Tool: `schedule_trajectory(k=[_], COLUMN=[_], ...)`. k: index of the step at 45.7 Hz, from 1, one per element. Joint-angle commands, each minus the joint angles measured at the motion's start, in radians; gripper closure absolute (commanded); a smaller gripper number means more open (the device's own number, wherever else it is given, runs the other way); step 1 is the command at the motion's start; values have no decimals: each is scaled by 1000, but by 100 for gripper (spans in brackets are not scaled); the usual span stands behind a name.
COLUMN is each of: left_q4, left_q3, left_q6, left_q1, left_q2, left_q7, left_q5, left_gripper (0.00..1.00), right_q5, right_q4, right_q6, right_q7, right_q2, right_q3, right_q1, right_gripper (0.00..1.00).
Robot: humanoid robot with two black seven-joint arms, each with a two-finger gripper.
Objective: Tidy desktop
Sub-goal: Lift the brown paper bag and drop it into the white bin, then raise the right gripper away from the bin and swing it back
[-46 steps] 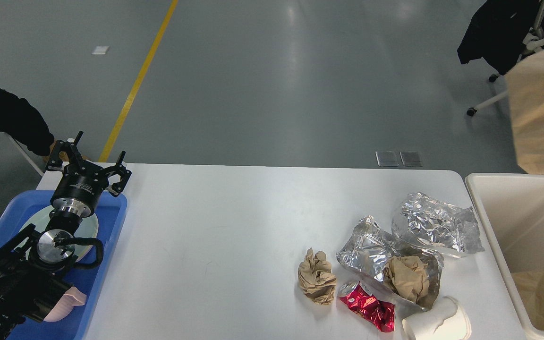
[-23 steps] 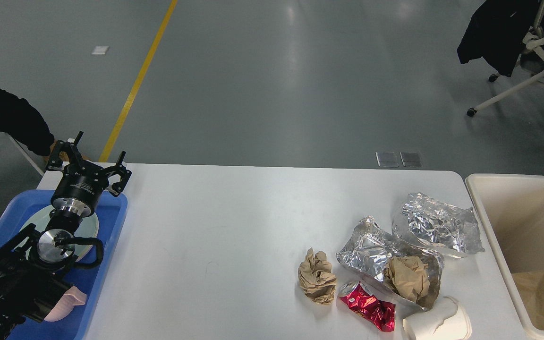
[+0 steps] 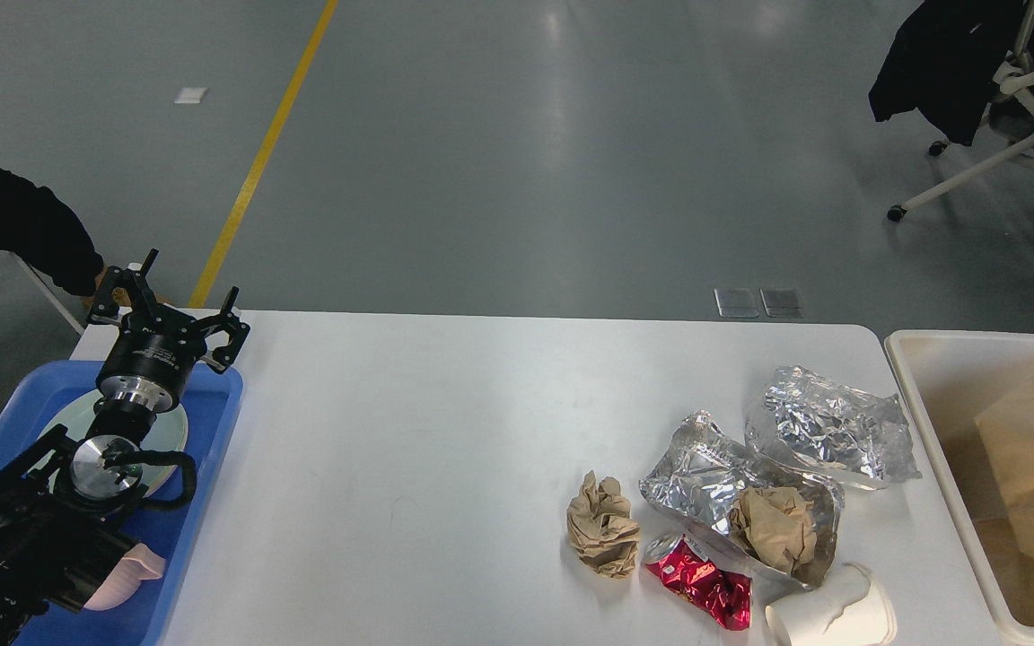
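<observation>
Gripper [image 3: 167, 309] on my left arm is hovering spread and empty over the blue tray [image 3: 212, 422], while crumpled foil [image 3: 827, 422] is lying across the white tabletop [image 3: 409, 431] to the right

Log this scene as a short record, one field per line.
surface: white desktop
left pincer: open, empty, above blue tray
right pincer: not in view
litter on desktop: two foil wrappers, two brown paper wads, red wrapper, tipped paper cup
bin: at right edge, holds brown paper bag
</observation>
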State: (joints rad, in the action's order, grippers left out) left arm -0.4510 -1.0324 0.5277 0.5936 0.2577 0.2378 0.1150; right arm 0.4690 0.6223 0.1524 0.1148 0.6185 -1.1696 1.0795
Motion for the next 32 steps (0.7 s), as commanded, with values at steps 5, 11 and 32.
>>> schedule_trajectory(k=[5, 11, 32], left_q4=[0, 0, 0], left_q3=[0, 0, 0], left_q6=[0, 0, 0], left_q1=[0, 0, 0], left_q2=[0, 0, 0], left_q7=[0, 0, 0], left_q5=[0, 0, 0], left_gripper=[4, 4, 4], right_q5=[-1, -3, -10], right_q4=[-1, 0, 142], right_q6=[-47, -43, 272], right_q7=[0, 0, -1], right_q2=[6, 10, 101], right_q3=[18, 18, 24], right_q1=[-26, -32, 344], right_gripper=[1, 1, 0])
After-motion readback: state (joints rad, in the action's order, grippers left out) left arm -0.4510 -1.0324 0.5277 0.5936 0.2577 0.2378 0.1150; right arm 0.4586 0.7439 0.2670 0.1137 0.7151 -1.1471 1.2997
